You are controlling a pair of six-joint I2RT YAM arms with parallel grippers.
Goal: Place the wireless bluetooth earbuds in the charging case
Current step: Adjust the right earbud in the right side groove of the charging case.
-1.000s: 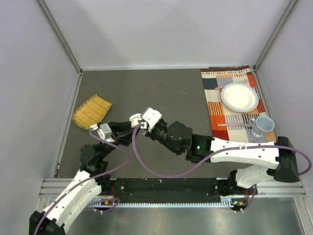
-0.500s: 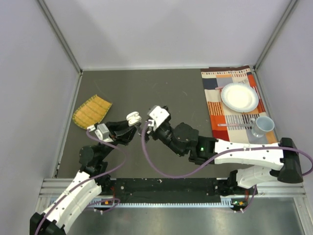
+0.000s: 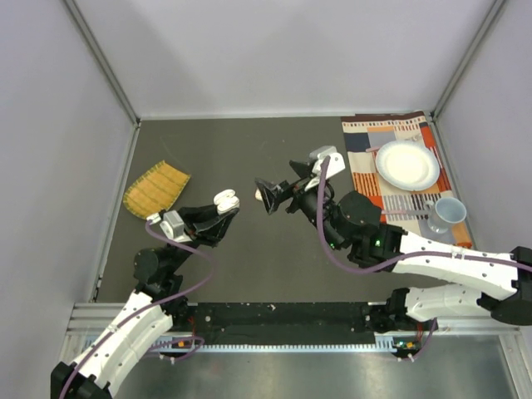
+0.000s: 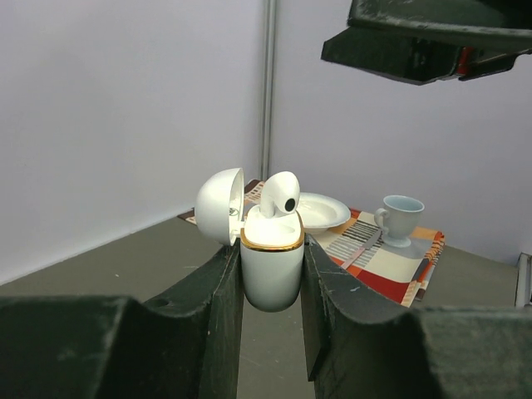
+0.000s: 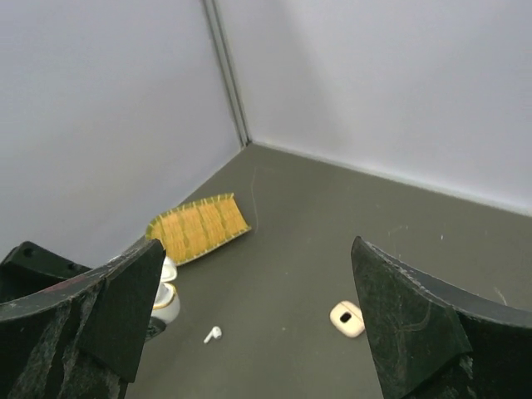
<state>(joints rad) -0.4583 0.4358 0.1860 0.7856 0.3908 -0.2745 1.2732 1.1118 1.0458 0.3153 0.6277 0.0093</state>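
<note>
My left gripper (image 3: pixel 218 216) holds the open charging case (image 4: pixel 271 270), one white earbud (image 4: pixel 278 195) inside.
I see the case squeezed upright between the left fingers (image 4: pixel 212 307), above the table (image 3: pixel 274 150) left of its middle, lid (image 4: pixel 218 204) tipped back. A loose earbud (image 5: pixel 213 334) lies on the table nearby. My right gripper (image 3: pixel 267 198) gapes wide, empty.

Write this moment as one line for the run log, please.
left gripper: shut on charging case, lid open | white earbud: standing in case | right gripper: open, empty | loose earbud: on table
</note>
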